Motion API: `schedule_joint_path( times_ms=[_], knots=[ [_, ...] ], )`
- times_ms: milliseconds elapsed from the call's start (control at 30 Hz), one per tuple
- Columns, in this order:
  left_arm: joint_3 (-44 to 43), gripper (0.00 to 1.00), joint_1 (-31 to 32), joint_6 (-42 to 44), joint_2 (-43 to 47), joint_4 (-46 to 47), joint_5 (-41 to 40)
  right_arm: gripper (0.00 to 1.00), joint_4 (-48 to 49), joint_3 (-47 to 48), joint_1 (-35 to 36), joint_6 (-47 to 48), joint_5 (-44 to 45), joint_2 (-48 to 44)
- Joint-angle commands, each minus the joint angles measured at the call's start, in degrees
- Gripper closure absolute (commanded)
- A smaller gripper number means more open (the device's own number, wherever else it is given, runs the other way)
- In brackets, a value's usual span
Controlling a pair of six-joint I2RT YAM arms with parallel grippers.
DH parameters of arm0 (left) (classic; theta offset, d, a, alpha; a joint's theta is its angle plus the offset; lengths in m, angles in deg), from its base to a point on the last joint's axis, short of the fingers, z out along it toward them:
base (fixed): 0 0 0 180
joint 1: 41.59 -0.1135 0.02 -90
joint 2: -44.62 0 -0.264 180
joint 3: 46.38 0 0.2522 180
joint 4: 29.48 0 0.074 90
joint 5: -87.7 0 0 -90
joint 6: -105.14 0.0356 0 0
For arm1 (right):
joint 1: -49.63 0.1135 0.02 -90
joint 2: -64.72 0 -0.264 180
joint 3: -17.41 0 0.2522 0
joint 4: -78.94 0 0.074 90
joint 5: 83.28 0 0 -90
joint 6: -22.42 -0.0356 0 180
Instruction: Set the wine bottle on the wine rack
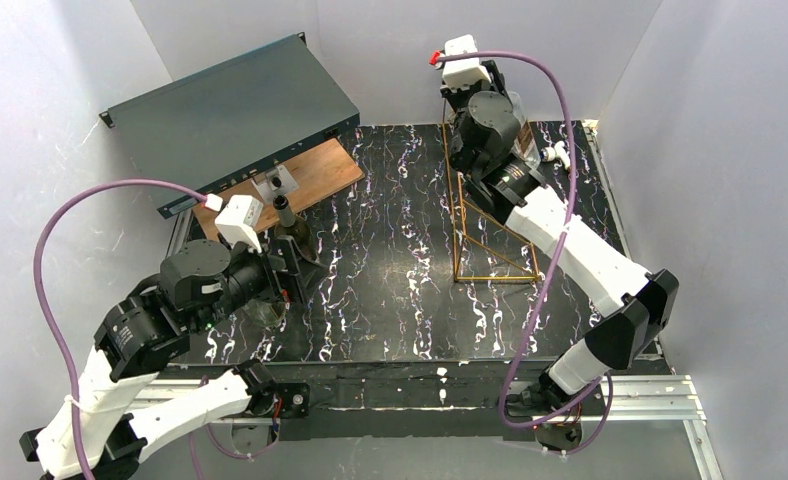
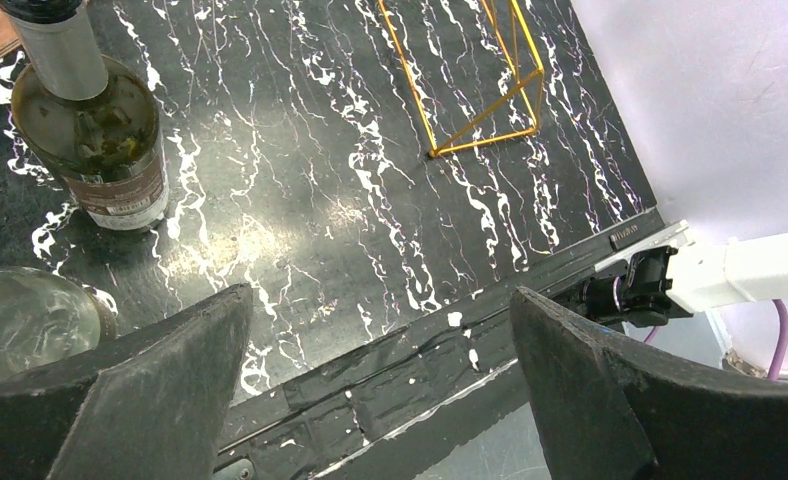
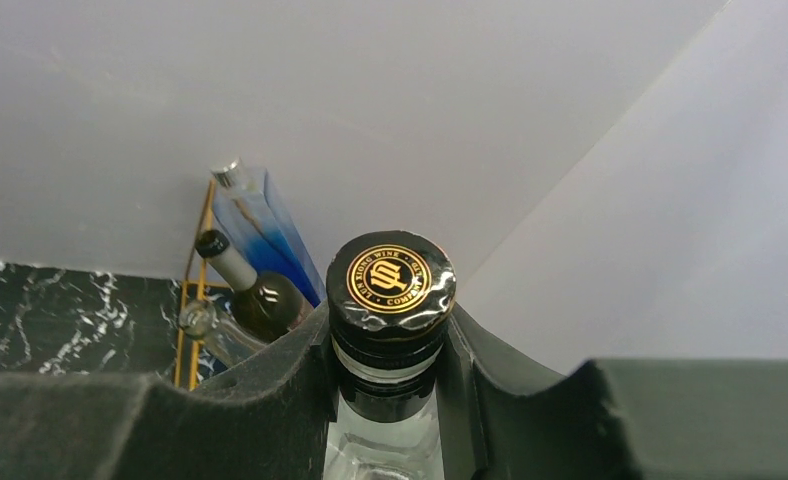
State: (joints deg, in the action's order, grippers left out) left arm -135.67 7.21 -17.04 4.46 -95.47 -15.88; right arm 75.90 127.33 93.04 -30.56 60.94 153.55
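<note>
Left gripper (image 1: 292, 262), top view: you see it high over the left part of the table (image 1: 390, 300), just beside an upright dark bottle (image 1: 284, 213) that stands in front of a wooden board (image 1: 315, 172) and a dark grey box (image 1: 230, 105). Your right arm (image 1: 580, 250) stretches to the far right corner, wrist above the top of the gold wine rack (image 1: 480, 235), which stands on the marble right of centre. Its fingers are hidden under the wrist here, so you can't tell their state from this view. Left wrist view: the fingers (image 2: 160, 390) are released and spread wide, with the table's near edge beyond them. The dark bottle is upright at upper left, a clear glass object (image 2: 25, 320) sits just beside the left finger, and the rack's foot is at the top. Right wrist view: right gripper (image 3: 390, 345) is clenched on the neck of the wine bottle (image 3: 391, 280), just under its black cap with a gold emblem, so the bottle is in the grip, near the rack. Beyond it, other bottles (image 3: 255, 235) rest against the rack's gold wires by the back wall (image 3: 370, 100).
</note>
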Motion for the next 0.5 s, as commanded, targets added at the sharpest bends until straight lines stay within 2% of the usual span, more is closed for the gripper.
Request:
schedule_joint_path(
  times_ms=[0, 467],
  knots=[
    [-0.03, 0.01, -0.33, 0.42, -0.73, 1.04, 0.57, 0.99, 7.93, -0.66, -1.42, 2.04, 0.38, -1.08],
    [-0.56, 0.01, -0.3, 1.6, -1.76, 0.9, 1.16, 0.99, 11.2, -8.96, -6.53, 0.6, 3.23, 2.03]
  ],
)
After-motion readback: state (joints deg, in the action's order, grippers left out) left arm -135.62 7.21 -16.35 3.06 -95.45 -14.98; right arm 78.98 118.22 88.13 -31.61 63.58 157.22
